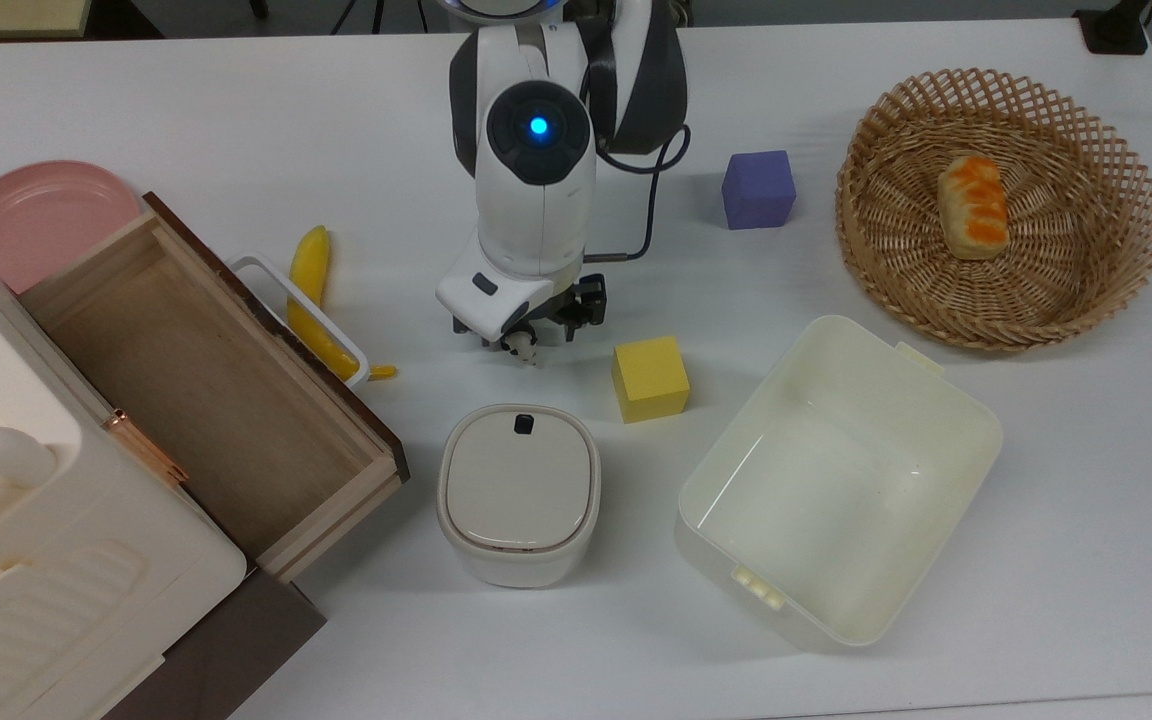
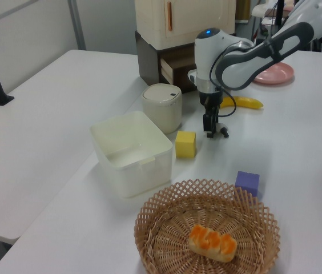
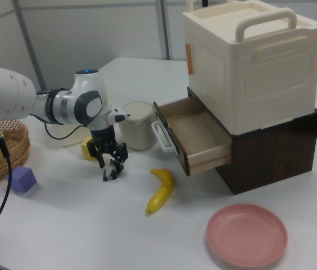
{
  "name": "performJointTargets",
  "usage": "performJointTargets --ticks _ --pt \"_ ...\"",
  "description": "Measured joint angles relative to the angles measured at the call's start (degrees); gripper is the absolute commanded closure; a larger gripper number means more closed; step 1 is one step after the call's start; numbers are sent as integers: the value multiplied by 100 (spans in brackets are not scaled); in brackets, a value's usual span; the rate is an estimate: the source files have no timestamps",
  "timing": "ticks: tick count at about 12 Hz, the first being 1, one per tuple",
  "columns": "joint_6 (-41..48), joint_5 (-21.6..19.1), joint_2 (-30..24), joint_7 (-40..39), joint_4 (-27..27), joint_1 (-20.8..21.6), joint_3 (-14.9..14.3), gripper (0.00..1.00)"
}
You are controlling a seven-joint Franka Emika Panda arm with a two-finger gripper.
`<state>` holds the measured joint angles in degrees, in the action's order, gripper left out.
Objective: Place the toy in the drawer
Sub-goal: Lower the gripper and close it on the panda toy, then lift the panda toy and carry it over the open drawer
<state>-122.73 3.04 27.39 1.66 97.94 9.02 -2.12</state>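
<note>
In the top view the arm's wrist covered the gripper and nearly all of the toy beneath it, leaving one pale tip showing. In the left view the toy was mostly hidden behind the fingers. Whether the fingers touched it could not be told.

I judge this a robotics lab or test room. My arm is mounted at a plain white table laid out with practice props: foam cubes, a plastic banana, a wicker basket. In the left view's upper right stand further desks with cables and equipment; grey partition panels line the right view's upper left.
</note>
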Motion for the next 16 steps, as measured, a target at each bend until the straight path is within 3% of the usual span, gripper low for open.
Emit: performJointTargets --ticks 1,2,6,9,11,14,16 --pt "-49 40 64 0 0 2 0 79" --pt "-63 48 83 -2 -10 8 3 82" --pt "-51 49 -36 -1 -108 8 -8 82" --pt "266 -18 -652 1 -456 -60 -28 82" --pt "305 -78 -1043 -3 -865 -334 -105 81" --pt "41 -292 -1223 -127 -1353 -616 -553 79" --pt "-941 -376 -1151 -131 -1341 -758 -822 79"
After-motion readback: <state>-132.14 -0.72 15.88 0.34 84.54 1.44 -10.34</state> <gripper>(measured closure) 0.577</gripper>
